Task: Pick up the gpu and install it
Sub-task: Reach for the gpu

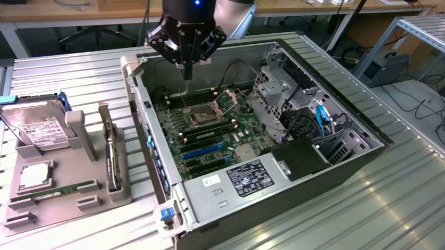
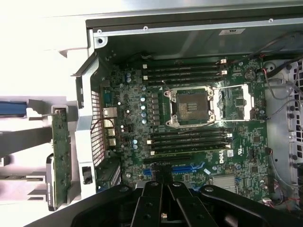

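The gpu (image 1: 110, 152) stands on edge in a slot of the grey holder (image 1: 104, 200), at the exterior view's left of the open computer case (image 1: 139, 112). In the wrist view the gpu (image 2: 61, 153) shows a green board face and a silvery end. My gripper (image 1: 186, 73) hangs over the far part of the motherboard (image 1: 208, 130), well apart from the gpu, shut with nothing between its fingers. In the wrist view the gripper (image 2: 163, 177) sits above the blue card slots (image 2: 188, 169). An open processor socket (image 2: 191, 106) lies mid-board.
On the grey holder also rest a silver hard drive (image 1: 38, 130), a square processor (image 1: 35, 176) and a green memory stick (image 1: 59, 190). Inside the case stand a power supply (image 1: 240, 179), drive cages (image 1: 278, 86) and black and blue cables (image 1: 316, 122). Ribbed metal table (image 1: 389, 208) surrounds everything.
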